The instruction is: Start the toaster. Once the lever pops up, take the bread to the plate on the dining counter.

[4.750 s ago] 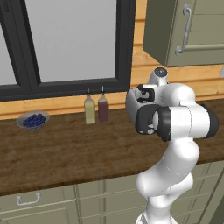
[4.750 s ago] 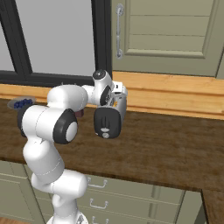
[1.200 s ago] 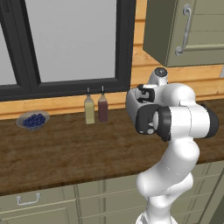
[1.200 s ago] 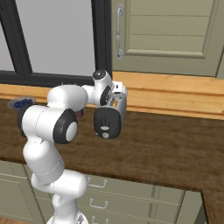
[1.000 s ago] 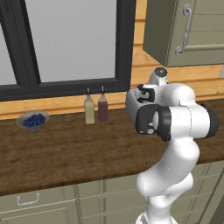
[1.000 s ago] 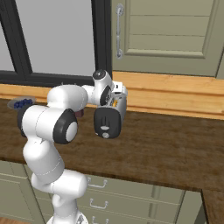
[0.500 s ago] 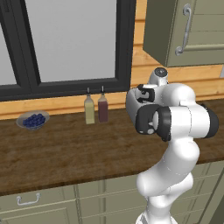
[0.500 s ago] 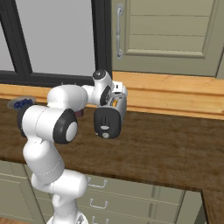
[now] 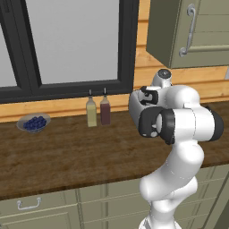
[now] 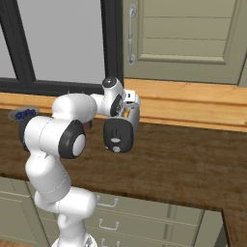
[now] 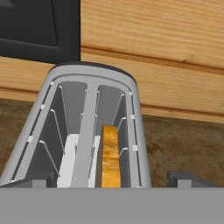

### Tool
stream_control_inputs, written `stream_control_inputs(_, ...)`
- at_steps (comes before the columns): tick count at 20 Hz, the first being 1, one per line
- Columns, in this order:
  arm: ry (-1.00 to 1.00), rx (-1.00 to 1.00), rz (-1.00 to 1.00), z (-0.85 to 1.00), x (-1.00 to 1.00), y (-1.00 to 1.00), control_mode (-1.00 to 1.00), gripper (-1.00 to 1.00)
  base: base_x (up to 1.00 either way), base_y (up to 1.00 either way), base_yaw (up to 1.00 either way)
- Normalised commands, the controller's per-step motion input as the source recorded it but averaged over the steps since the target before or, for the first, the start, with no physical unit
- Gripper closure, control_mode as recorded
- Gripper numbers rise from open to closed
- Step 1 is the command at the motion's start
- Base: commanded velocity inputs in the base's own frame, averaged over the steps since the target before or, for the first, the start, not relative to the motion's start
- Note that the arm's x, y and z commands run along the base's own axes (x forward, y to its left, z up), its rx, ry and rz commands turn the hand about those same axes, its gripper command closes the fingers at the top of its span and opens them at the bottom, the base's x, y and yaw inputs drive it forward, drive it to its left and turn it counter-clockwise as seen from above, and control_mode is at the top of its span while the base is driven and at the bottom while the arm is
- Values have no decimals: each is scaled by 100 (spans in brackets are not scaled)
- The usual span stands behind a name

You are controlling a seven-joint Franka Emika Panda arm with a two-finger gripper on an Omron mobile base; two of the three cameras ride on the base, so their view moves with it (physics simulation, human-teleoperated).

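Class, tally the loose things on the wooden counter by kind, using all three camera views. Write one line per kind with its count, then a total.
Bottles: 2
Bowl of blueberries: 1
Toaster: 1
Bread in the toaster: 1
Total: 5

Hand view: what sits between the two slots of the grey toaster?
In the hand view, the silver-grey boxy toaster's own central divider bar separates them; the tan bread slice stands in the right-hand slot.
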Motion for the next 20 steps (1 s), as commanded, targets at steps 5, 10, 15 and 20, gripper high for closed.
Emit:
stream_control_inputs(5,0,0,0,0,0,0,-100,-100,0,0,0)
stream_control_inputs(10,0,0,0,0,0,0,-100,-100,0,0,0)
stream_control_inputs(15,0,0,0,0,0,0,-100,-100,0,0,0)
stream_control_inputs(20,0,0,0,0,0,0,-100,-100,0,0,0)
